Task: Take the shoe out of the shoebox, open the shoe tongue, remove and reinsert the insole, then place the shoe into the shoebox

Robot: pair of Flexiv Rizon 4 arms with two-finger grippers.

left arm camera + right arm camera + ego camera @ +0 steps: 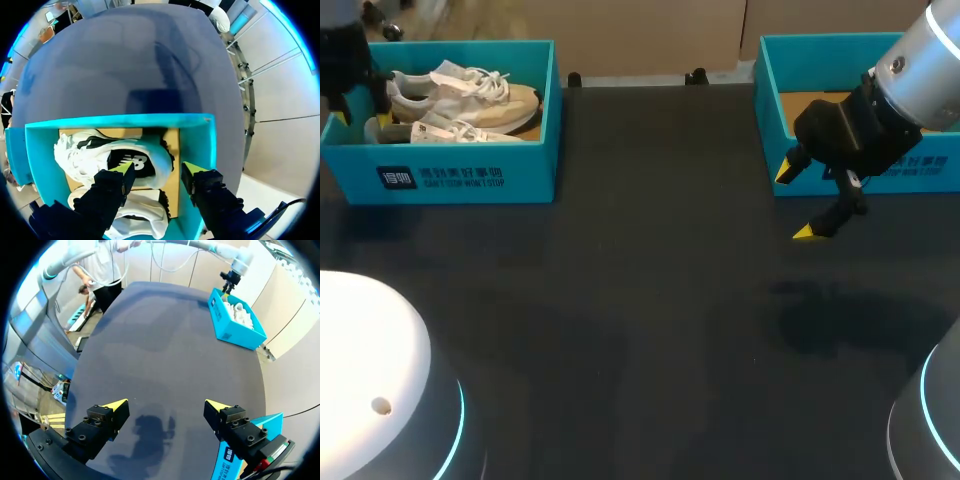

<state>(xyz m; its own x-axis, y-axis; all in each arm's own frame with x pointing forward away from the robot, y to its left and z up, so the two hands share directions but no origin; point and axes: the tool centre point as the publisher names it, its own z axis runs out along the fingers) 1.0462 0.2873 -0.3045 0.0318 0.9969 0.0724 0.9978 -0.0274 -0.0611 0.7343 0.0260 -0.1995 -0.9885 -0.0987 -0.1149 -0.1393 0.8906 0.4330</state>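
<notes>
Nearest, the right gripper (796, 202) hung over the dark table (650, 300), fingers spread, nothing between them. Farther back, the teal shoebox (470, 178) held a white sneaker (470, 92), with a second sneaker (460, 133) in front of it. The white sneaker lay lengthwise along the box, toe apparently toward the table's middle. The left gripper (157, 170) hung released just above its heel end. Likely light, with a soft upper and stiffer sole. The heel collar looked the surest hold.
</notes>
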